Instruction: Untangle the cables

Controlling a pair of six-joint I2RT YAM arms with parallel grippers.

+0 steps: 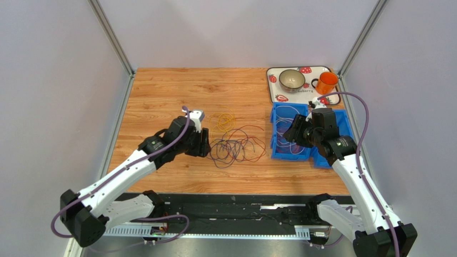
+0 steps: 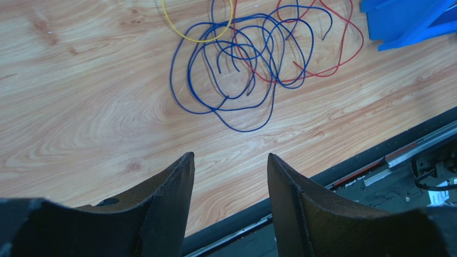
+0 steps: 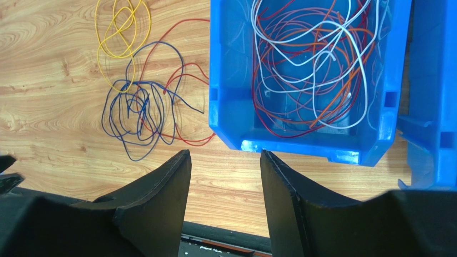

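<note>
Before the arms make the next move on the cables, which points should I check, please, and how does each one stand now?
1. Left gripper open and empty: ok.
2. Right gripper open and empty: ok.
3. Blue and red tangle pulled apart: not ok, many loops cross.
4. Tangle between the left fingers: not ok, it lies ahead of them.
5. Yellow cable free of the tangle: cannot tell, it overlaps a blue loop at one edge.
6. White and orange cables in the blue bin separated: not ok, they lie mixed.
</note>
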